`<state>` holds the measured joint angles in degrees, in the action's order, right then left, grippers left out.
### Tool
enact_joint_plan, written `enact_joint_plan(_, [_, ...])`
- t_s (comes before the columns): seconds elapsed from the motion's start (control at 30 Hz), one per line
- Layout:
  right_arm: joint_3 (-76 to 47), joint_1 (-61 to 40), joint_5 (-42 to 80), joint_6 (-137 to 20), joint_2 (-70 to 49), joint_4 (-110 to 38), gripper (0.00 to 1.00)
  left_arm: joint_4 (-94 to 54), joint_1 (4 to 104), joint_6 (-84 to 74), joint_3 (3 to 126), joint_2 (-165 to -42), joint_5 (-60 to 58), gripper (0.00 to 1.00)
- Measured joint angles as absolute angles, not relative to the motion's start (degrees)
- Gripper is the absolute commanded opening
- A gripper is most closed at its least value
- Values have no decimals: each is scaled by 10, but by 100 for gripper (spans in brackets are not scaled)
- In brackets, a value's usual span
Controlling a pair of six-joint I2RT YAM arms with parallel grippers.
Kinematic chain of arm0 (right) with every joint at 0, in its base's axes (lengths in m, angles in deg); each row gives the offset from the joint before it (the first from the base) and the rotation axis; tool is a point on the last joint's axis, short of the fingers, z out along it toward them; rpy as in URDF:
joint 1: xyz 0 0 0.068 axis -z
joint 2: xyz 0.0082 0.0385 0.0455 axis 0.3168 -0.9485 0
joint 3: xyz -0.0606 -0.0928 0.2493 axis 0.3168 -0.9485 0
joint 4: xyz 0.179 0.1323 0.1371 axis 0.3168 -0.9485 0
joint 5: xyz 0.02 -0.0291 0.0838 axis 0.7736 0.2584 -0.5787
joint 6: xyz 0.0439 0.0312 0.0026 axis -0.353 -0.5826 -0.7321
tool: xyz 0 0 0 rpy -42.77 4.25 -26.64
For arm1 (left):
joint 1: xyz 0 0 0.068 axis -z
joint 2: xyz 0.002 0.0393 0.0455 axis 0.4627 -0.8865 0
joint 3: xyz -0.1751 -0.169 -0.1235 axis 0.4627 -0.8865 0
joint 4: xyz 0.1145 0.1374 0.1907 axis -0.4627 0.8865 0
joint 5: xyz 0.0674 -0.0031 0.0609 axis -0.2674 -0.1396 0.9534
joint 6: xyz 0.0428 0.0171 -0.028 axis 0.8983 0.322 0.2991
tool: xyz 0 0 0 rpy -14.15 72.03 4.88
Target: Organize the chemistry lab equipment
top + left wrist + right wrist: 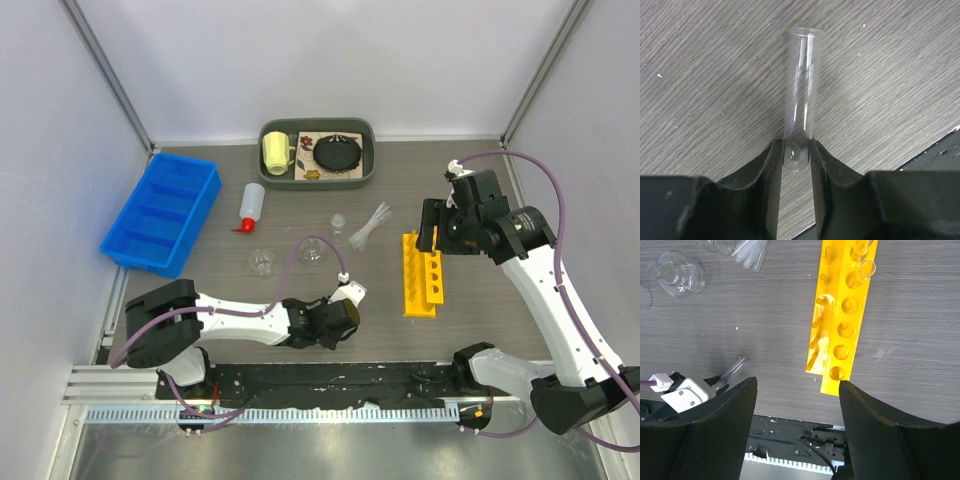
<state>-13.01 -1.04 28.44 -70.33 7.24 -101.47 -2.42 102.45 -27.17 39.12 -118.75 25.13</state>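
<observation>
Near the table's (700, 75) front edge, the left end effector (796, 150) pinches the rounded end of 1 clear test tube (801, 85) lying flat. The right end effector (797, 384) hangs wide open, empty, above the yellow rack (842, 330). Loose tubes (370, 225) lie beyond.

Glossy clear glass tube (801, 85), matt woodgrain tbl (710, 80).

Tube rack (421, 277): pipettes (370, 226) lay behind-left; flask (312, 250), beaker (262, 262), squeeze bottle (250, 203) left; test tube (801, 85) near-left; tray (345, 183) behind.
</observation>
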Motion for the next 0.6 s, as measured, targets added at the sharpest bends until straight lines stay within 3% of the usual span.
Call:
enact_joint_plan(0.03, [-132, -11, 284, -703, 74, -1015, 72, -26, 1026, -272, 391, -1189, 255, 21])
enact_joint_plan(0.13, [-137, -11, 284, -704, 80, -1011, 72, -28, 1032, -273, 392, -1190, 262, 15])
enact_joint_plan(0.4, [-154, -11, 234, -704, 91, -996, 71, 18, 1037, -270, 392, -1154, 254, 14])
enact_joint_plan(0.6, [-195, -13, 142, -696, 107, -975, 71, 38, 1025, -234, 393, -1008, 171, 20])
